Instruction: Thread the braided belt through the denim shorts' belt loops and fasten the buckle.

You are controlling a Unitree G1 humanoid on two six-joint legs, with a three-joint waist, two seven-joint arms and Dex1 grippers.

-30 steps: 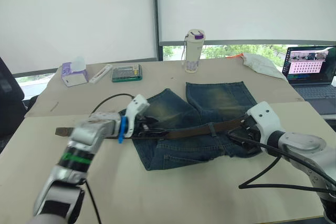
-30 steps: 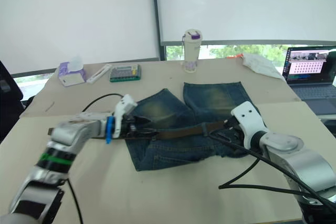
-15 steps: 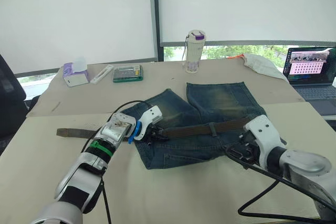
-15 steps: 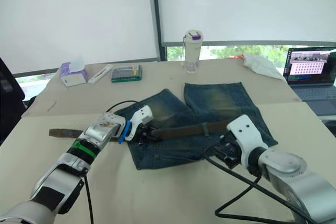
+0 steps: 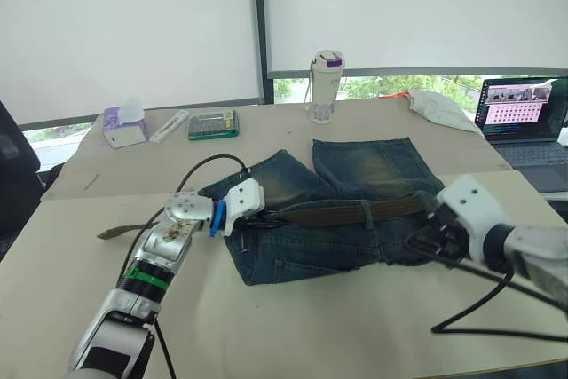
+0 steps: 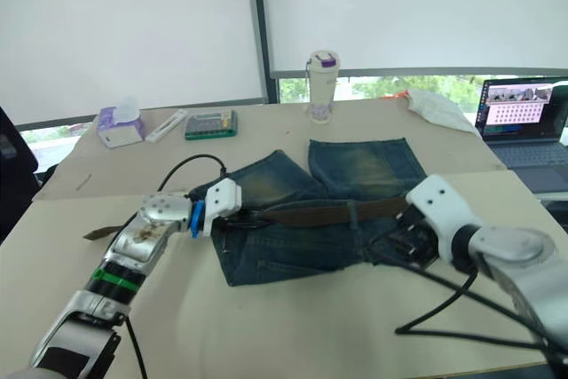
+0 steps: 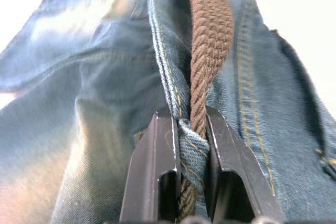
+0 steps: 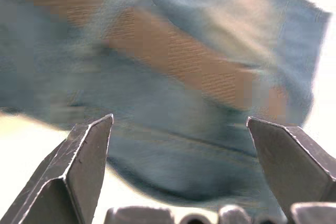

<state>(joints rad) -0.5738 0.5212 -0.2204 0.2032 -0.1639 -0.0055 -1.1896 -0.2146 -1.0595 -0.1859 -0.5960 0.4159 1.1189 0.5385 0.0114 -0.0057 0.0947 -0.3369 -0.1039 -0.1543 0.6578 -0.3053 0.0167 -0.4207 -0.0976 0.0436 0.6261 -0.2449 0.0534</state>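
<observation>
The denim shorts (image 5: 355,185) lie flat on the table with the waistband toward me. Across the waistband runs the braided belt (image 5: 342,214), passing under a belt loop (image 5: 366,212); its loose brown end (image 5: 115,232) trails on the table to the left. My left gripper (image 7: 191,145) is at the waistband's left end (image 5: 255,217), shut on the belt together with a fold of denim. At the right end of the waistband my right gripper (image 8: 178,129) hovers open just above the shorts (image 6: 401,242). I cannot make out the buckle.
Along the far edge of the table (image 5: 293,335) stand a tissue box (image 5: 124,126), a white bar (image 5: 170,124), a green box (image 5: 213,123), a bottle (image 5: 325,86) and a white cloth (image 5: 439,104). A laptop (image 5: 524,117) sits far right. Black cables (image 5: 479,303) loop near the right arm.
My left gripper went from open to shut on the belt and denim at the waistband's left end. The right arm shifted to the right, still open.
</observation>
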